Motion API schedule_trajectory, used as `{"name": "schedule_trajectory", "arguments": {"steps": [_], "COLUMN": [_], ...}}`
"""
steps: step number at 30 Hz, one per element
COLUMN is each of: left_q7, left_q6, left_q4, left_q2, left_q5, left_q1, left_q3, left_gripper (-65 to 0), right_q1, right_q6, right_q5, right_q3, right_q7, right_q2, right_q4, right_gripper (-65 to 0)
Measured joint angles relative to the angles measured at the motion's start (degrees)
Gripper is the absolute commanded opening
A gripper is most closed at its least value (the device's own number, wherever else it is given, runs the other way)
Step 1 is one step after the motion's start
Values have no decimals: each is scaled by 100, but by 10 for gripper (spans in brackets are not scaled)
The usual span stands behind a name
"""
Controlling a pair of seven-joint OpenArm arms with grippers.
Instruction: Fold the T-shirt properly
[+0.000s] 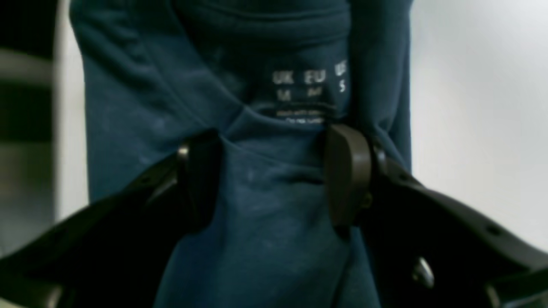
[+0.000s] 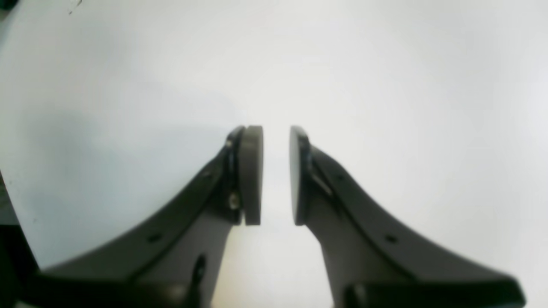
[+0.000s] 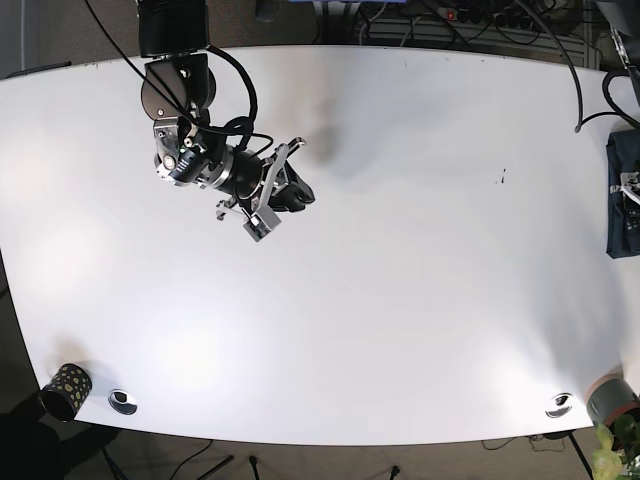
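The dark teal T-shirt (image 1: 145, 94) fills the left wrist view, with its white size print facing the camera. My left gripper (image 1: 274, 134) has a bunch of that cloth between its fingers, and creases run out from the pads. In the base view the T-shirt (image 3: 621, 165) lies at the table's far right edge with the left gripper (image 3: 632, 200) on it, mostly cut off by the frame. My right gripper (image 3: 297, 190) hovers over bare white table at the upper left. In the right wrist view, the right gripper (image 2: 275, 130) has its pads a narrow gap apart with nothing between them.
The white table (image 3: 420, 300) spans the base view. A black dotted cup (image 3: 66, 390) and a metal disc (image 3: 123, 401) sit at the front left. Another disc (image 3: 559, 404) and a grey cup (image 3: 612, 398) are at the front right. Cables hang past the far edge.
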Motion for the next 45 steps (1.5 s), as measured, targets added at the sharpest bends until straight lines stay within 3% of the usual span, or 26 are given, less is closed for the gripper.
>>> {"name": "schedule_trajectory", "arguments": {"steps": [6,13,19,25,31,32,35,36,38,40,42,45], "left_q7": [17,498,479,402,-992,-1410,-1939,-1980,-1974,-2048,-2081,-2072], "left_q6": [-4,-474,-446,-487,-101,151,614,710,870,955,994,970], "left_q4": [17,914,1539,2330,2614,2638,2682,2758,3027,3421,3840,4382], "left_q2": [-76,-57,92,570,1349,1517,1899,2031,2247,2531,2763,3012], "left_q5": [61,247,254,251,339,365,708,813,944,946,966,966], "left_q1": [20,254,205,199,358,398,557,671,850,1113,1392,1790], "left_q3": [9,-273,-542,-520,-450,-448,-452,-457,-455,-463,-450,-413], "left_gripper": [-293,-294,-296,-297,-294,-294,-294,-294,-294,-294,-294,-297], "right_q1": [-72,-295,-354,-417,-439,-446,-448,-452,-505,-586,-656,-887], "right_q6": [9,13,9,44,4,-42,-514,-693,-861,-1259,-1386,-1434], "right_q5": [-20,-74,-1058,-2221,-3587,-3595,-3637,-3663,-3657,-3659,-3650,-3530], "right_q3": [-11,385,1012,1412,1840,1899,1961,1939,1910,1934,1952,1976], "right_q7": [-4,28,37,1176,2533,2734,3353,3467,3751,4009,4164,4459], "right_q2": [44,72,85,-269,-649,-678,-658,-586,-422,-299,-184,-105], "right_q4": [457,632,953,1001,719,662,444,361,247,111,-22,-57], "right_gripper": [-556,-556,-556,-556,-552,-550,-550,-550,-550,-550,-553,-550]}}
